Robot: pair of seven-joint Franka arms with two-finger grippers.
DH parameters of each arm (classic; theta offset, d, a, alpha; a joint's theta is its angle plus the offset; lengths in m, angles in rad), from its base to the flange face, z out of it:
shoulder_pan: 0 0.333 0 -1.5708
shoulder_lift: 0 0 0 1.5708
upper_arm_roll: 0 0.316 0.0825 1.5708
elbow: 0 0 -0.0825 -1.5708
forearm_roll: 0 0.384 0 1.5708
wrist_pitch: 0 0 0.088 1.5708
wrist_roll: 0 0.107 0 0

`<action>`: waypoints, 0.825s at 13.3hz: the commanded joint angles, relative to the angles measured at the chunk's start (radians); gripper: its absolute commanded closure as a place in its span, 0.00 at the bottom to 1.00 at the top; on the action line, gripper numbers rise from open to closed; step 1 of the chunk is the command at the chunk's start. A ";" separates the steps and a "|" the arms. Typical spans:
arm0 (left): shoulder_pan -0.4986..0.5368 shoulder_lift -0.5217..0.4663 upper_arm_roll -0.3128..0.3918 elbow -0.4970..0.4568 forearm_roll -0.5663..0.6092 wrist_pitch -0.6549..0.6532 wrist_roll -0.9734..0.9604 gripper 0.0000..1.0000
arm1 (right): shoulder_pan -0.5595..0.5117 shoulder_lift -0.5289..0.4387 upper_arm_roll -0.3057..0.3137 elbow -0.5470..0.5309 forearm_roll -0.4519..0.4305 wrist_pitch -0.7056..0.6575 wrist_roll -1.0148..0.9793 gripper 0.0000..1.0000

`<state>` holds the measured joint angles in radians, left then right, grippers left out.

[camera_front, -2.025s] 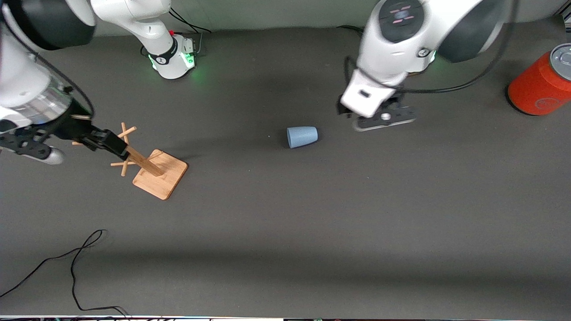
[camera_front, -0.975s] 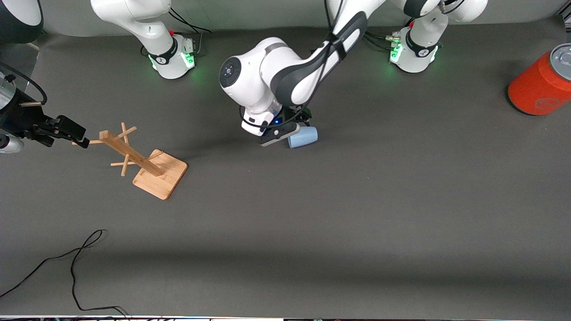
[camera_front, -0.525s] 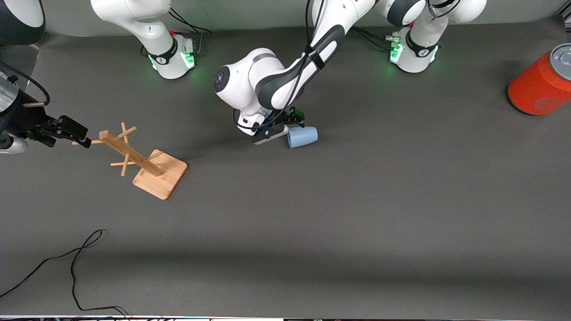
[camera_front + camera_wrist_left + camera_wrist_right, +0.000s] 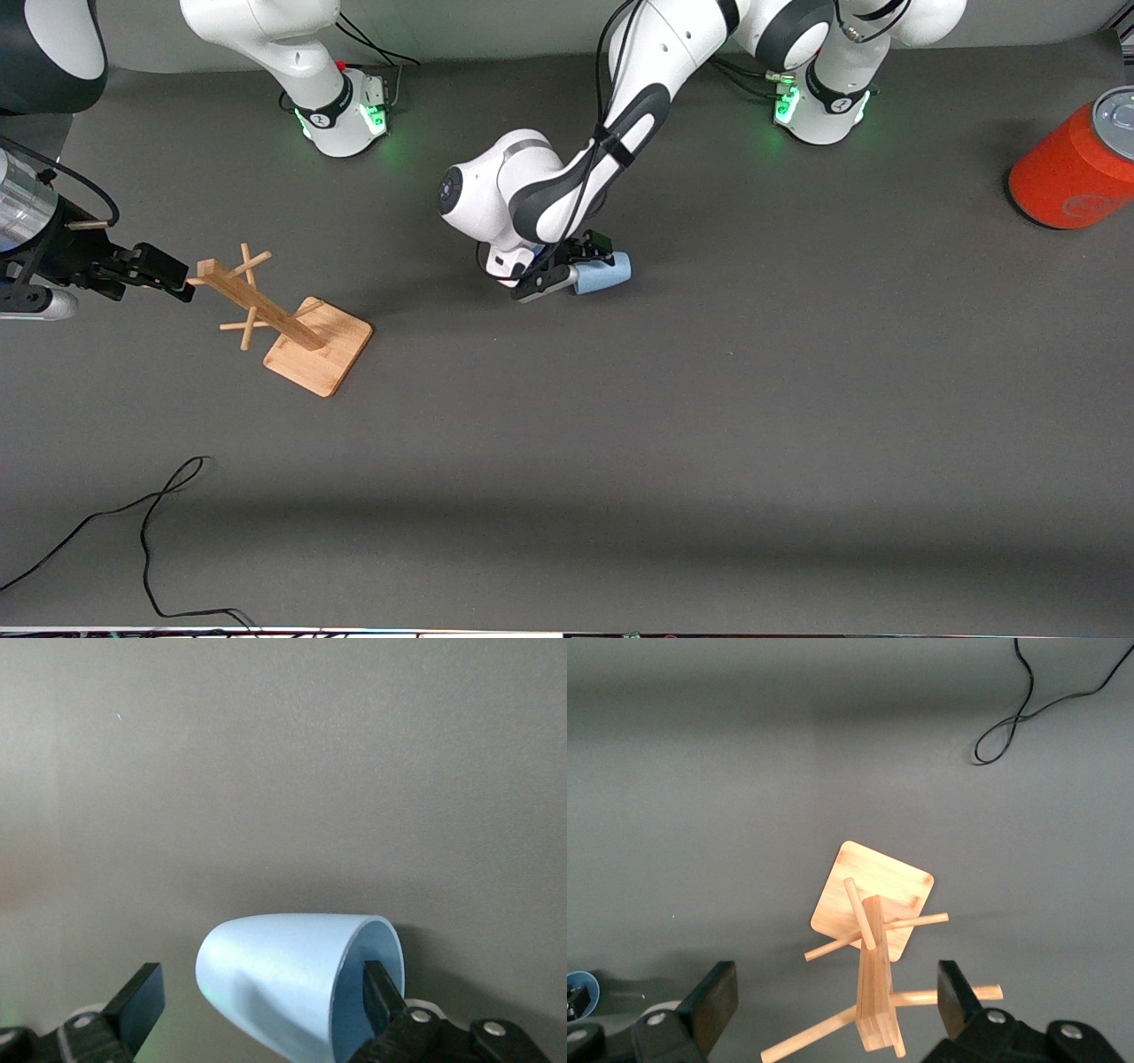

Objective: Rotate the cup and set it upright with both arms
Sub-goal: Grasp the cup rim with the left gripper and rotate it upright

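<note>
My left gripper [image 4: 574,266] straddles the lying cup [image 4: 606,273], one finger [image 4: 383,997] inside its mouth, unclenched; my right gripper [image 4: 155,266] hangs spread over the wooden rack [image 4: 283,321].

Cup [image 4: 605,274] on table [image 4: 709,425]

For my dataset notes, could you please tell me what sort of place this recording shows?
Most likely a robotics lab bench: two white arms bolted to a table under dark grey matting, loose cable trailing, and only test props: blue cup, wooden rack, orange can.
</note>
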<state>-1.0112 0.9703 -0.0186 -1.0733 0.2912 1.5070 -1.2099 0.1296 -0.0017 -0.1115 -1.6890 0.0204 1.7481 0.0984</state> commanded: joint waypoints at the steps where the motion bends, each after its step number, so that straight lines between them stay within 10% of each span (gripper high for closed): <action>1: -0.015 0.030 0.009 0.029 0.029 -0.005 -0.031 0.00 | 0.001 -0.007 0.003 -0.004 0.004 0.016 -0.011 0.00; 9: -0.017 0.011 0.008 -0.007 0.033 -0.053 -0.056 0.02 | 0.018 -0.020 0.004 -0.024 0.004 0.002 -0.008 0.00; 11: -0.017 0.008 0.005 0.003 0.031 -0.077 -0.081 0.26 | 0.019 -0.023 0.004 -0.026 0.004 -0.013 -0.009 0.00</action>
<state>-1.0151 0.9954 -0.0184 -1.0773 0.3179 1.4669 -1.2540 0.1437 -0.0011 -0.1061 -1.6925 0.0204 1.7448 0.0984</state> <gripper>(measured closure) 0.044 0.000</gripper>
